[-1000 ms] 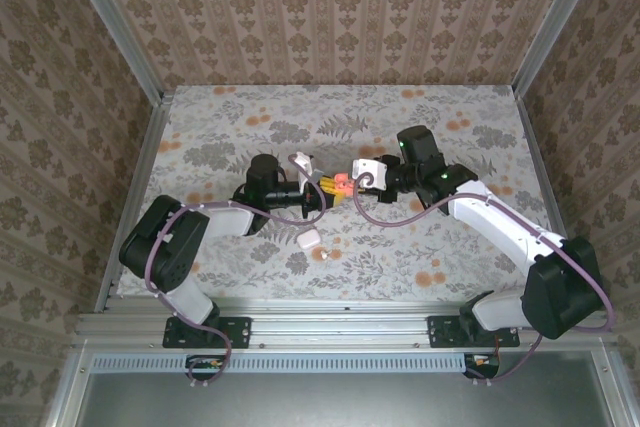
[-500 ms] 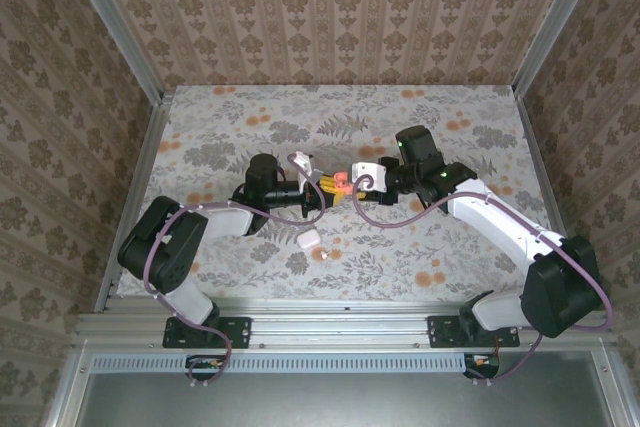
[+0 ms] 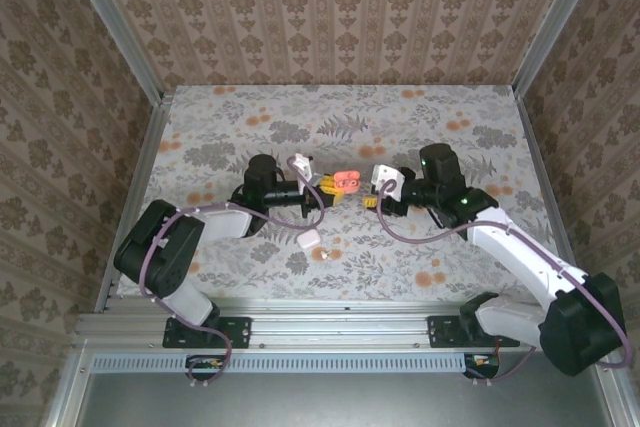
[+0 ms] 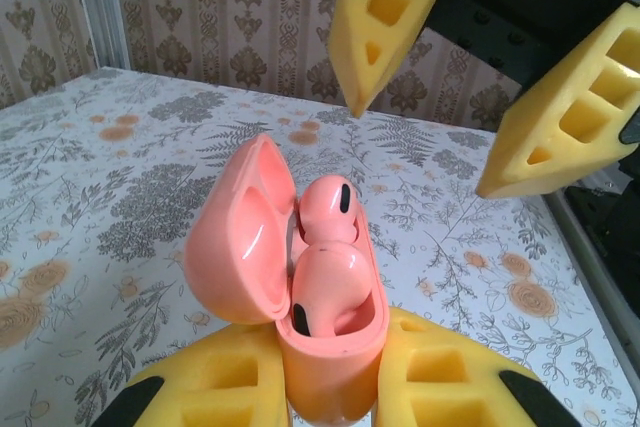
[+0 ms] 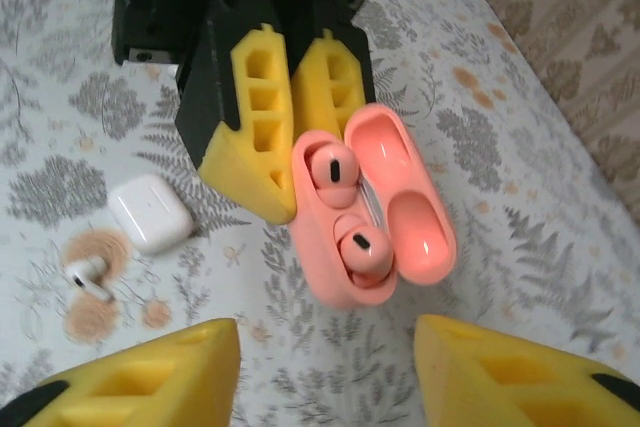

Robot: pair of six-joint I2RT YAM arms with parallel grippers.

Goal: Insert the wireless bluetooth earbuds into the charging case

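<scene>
right end effector (image 3: pixel 370 199) — opened, pulled back

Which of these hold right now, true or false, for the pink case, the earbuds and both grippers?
1. The pink case is shut. False: its lid stands open.
2. Two pink earbuds sit in the pink case. True.
3. The right gripper is clamped on the pink case. False: its jaws are open and clear of the case; the left gripper holds it.
4. A white earbud lies on the tablecloth near the white case. True.
5. The white case is open. False: it is closed.
</scene>
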